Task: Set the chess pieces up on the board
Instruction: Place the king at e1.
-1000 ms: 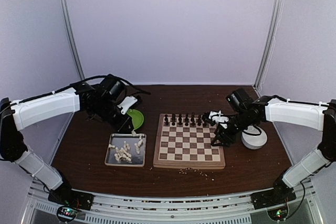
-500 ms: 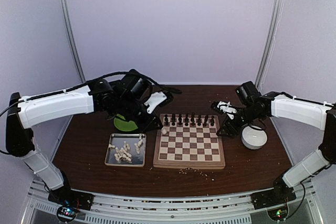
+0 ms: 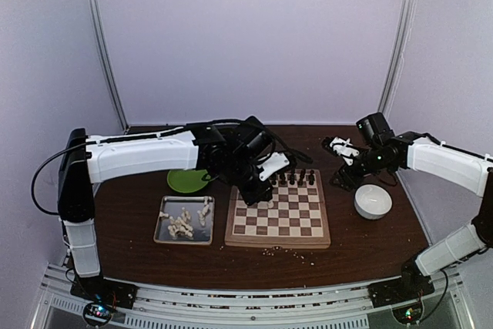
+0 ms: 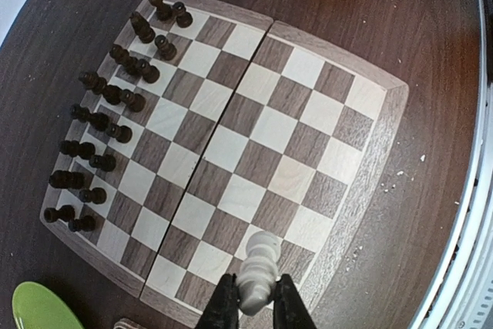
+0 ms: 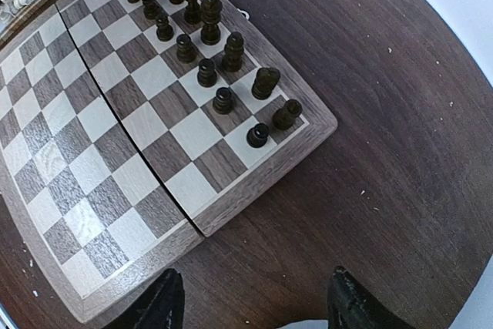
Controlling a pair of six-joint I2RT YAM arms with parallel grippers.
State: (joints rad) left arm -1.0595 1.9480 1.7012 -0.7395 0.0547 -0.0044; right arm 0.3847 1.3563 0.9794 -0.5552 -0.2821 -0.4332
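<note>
Left gripper point(image 4: 256, 310): found pinching one cream-white piece point(image 4: 259, 269), held above the board point(image 4: 271, 130) at its left side. Dark pieces point(image 5: 209, 15) are ranked in two rows along the board's far edge. Other cream-white pieces point(image 3: 182, 223) are heaped in a metal tray point(image 3: 159, 230) left of the board. Right gripper point(image 5: 258, 306): spread, empty, off the board's far right corner.

You can come down freely over the near six rows of the board point(image 5: 115, 159); dark chess pieces point(image 5: 206, 73) crowd its far two rows.
</note>
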